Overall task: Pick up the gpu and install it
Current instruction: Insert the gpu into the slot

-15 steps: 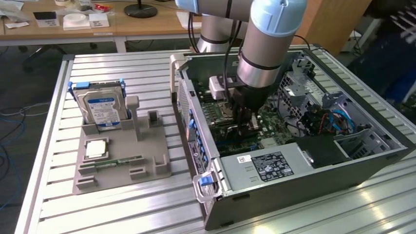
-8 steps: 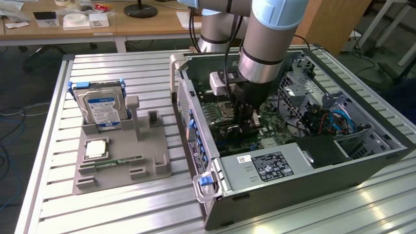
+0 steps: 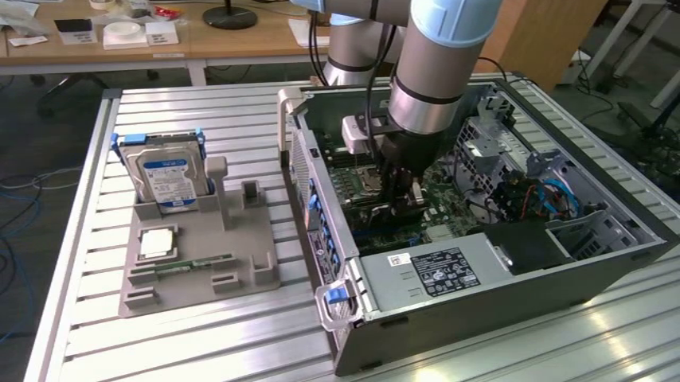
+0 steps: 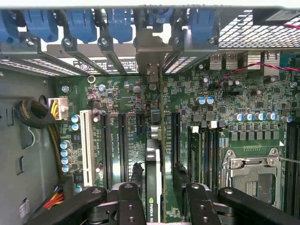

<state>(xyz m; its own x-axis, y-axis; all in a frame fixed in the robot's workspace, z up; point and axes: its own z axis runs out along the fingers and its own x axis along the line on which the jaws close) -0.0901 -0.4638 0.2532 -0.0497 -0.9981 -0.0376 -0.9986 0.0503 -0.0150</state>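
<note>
The gpu (image 4: 153,187) is seen edge-on, a thin black card standing upright on the green motherboard (image 4: 122,108) inside the open computer case (image 3: 595,270). Its silvery end bracket (image 4: 150,51) lines up with the slot openings at the case's rear wall. My gripper (image 4: 164,201) straddles the card with one black finger (image 4: 129,201) on either side. The left finger sits close to the card, and a strip of board shows between the card and the other finger. In the exterior view my gripper (image 3: 402,191) reaches straight down into the case.
A grey holder (image 3: 244,263) on the slatted table carries a silver hard drive (image 3: 165,179), a processor chip (image 3: 158,243) and a green memory stick (image 3: 197,263). The power supply (image 3: 435,270) fills the case's near end. The processor socket (image 4: 251,180) lies beside the card.
</note>
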